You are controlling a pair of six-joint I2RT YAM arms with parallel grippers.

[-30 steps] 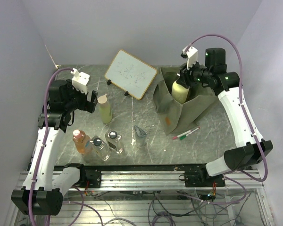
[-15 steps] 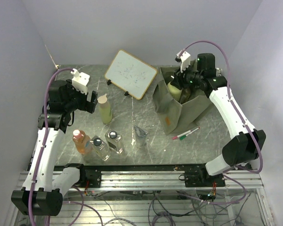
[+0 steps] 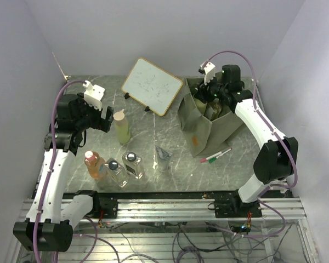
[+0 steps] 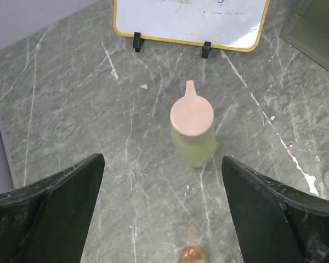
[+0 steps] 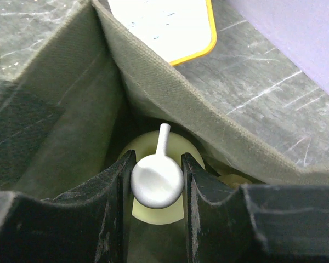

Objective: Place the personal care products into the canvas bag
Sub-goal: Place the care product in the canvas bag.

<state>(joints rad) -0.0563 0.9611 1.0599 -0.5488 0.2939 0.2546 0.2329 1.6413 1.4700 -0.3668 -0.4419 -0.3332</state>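
Note:
The olive canvas bag (image 3: pixel 200 131) stands at the back right, and its wall shows in the right wrist view (image 5: pixel 170 93). My right gripper (image 3: pixel 209 96) is lowered into it, shut on the white pump head of the yellow-green pump bottle (image 5: pixel 156 181); the gripper (image 5: pixel 157 164) holds it upright inside the bag. My left gripper (image 3: pixel 105 119) is open and empty, and in its wrist view (image 4: pixel 162 159) it hovers just short of the pale-green bottle (image 4: pixel 193 131), which stands upright (image 3: pixel 122 127). An orange-pink bottle (image 3: pixel 93 164), two clear square bottles (image 3: pixel 116 170) (image 3: pixel 134 164) and a clear pouch (image 3: pixel 163 158) stay near the front. An amber-tinted bottle is partly visible inside the bag.
The wood-framed whiteboard (image 3: pixel 152 85) stands at the back centre, left of the bag. Red and green marker pens (image 3: pixel 216 155) lie in front of the bag. Walls close in on the left, back and right.
My right gripper has moved left and down, carrying the pump bottle from above the bag's rim into the bag. The left arm has not moved.

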